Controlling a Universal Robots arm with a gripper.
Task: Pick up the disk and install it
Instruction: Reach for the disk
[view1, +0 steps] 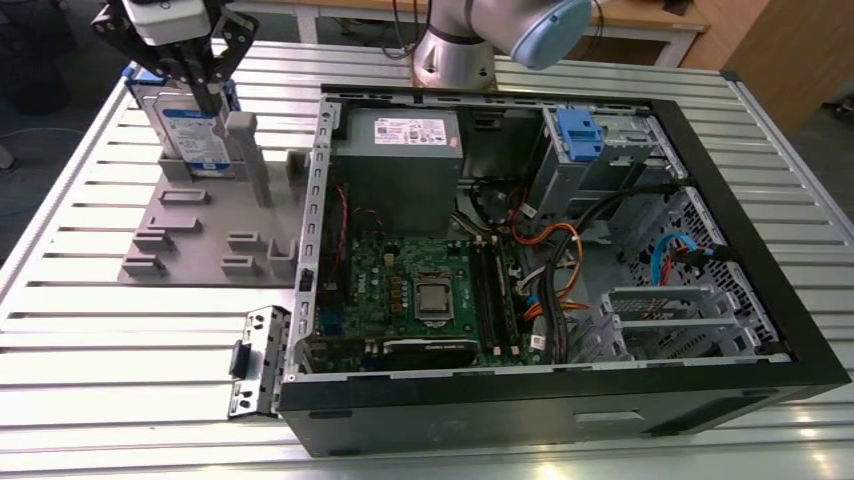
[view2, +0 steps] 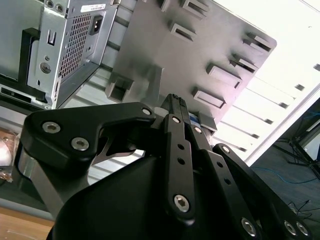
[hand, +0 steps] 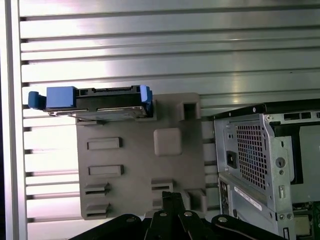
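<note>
The disk (view1: 187, 125), silver with a white-and-blue label and a blue frame, stands on edge in a slot at the far end of a grey fixture plate (view1: 200, 235), at the exterior view's left. In the first wrist view the disk (hand: 95, 102) shows edge-on at the plate's far side. My gripper (view1: 210, 105) hangs above the plate, its black fingers drawn together with nothing between them; in the exterior view they overlap the disk. The first wrist view puts my gripper (hand: 172, 196) over the plate's other end, apart from the disk. The closed tips of the gripper (view2: 176, 99) also show in the second wrist view.
An open computer case (view1: 747, 250) lies on the slatted metal table (view1: 107, 380), at the exterior view's right of the plate. Inside are a grey power supply (view1: 396, 165), a green board (view1: 414, 290), cables and a drive cage with a blue clip (view1: 577, 130). The arm's base (view1: 454, 60) stands behind the case.
</note>
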